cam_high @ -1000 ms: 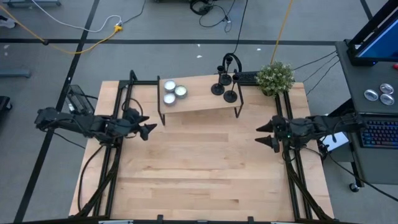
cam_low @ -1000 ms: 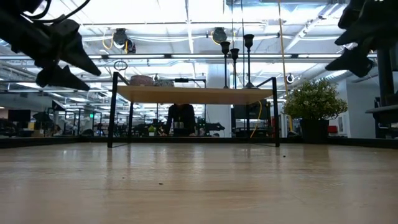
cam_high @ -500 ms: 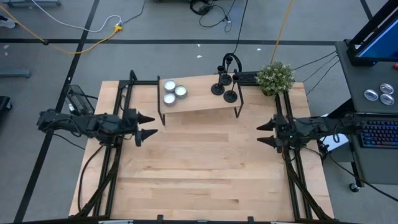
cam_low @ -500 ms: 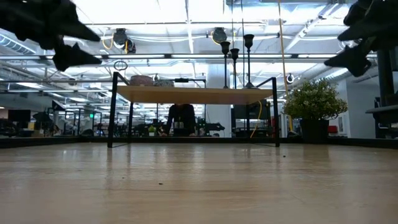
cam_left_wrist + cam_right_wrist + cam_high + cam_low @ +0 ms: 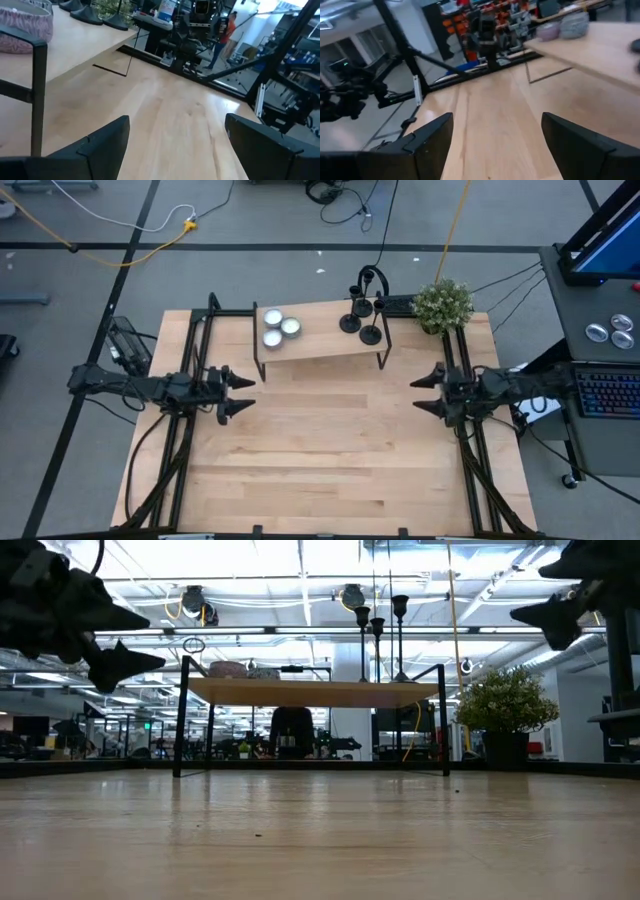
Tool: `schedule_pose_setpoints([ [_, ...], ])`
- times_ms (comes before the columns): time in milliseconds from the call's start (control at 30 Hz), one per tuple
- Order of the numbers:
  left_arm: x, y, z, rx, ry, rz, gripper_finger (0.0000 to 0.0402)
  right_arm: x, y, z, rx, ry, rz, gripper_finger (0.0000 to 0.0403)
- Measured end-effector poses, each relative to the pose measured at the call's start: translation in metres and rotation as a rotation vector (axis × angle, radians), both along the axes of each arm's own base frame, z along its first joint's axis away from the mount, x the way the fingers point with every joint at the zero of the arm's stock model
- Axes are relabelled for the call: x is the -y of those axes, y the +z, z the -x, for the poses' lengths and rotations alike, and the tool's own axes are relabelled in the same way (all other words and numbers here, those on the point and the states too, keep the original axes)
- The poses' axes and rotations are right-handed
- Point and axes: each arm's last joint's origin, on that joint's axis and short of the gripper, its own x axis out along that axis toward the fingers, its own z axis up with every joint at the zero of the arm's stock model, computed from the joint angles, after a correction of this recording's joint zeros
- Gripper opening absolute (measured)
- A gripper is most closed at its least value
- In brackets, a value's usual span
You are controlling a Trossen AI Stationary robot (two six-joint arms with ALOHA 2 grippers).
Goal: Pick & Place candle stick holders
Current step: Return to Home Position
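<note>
In the last second nothing on the shelf has shifted - only my arms have. The left fingers (image 5: pixel 238 384) have slid a little sideways at their edge of the light wooden counter (image 5: pixel 330 460), and the right fingers (image 5: pixel 424 383) have risen slightly at the opposite edge. Both pairs point inward at each other across the boards.

Both pairs are spread apart with nothing between them. Each wrist view shows only bare wood in the gap.

The three small black candle stick holders (image 5: pixel 361 321), each a round base with a thin stem, stand upright in a tight cluster on the small wooden shelf with black metal legs (image 5: pixel 320 345). They sit ahead of and off to one side of the right fingers, well apart from them and farther still from the left. The three round silver tealight candles (image 5: pixel 278 327) sit at the shelf's other end, nearer the left fingers.

I read this as the placing done - the arms are only settling back to rest, with nothing left to grasp.
</note>
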Motion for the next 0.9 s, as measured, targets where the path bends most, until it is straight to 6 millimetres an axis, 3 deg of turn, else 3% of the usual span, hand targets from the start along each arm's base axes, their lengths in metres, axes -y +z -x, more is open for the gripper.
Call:
schedule_pose_setpoints([
  [333,0.000,-0.001,0.000,-0.016,-0.006,-0.060,0.0335,-0.003,-0.044,-0.012,-0.080,0.013,-0.036,0.0293],
  [900,0.000,-0.006,0.001,-0.075,-0.006,-0.091,0.0335,-0.003,-0.054,-0.011,-0.132,0.041,0.115,0.0293],
])
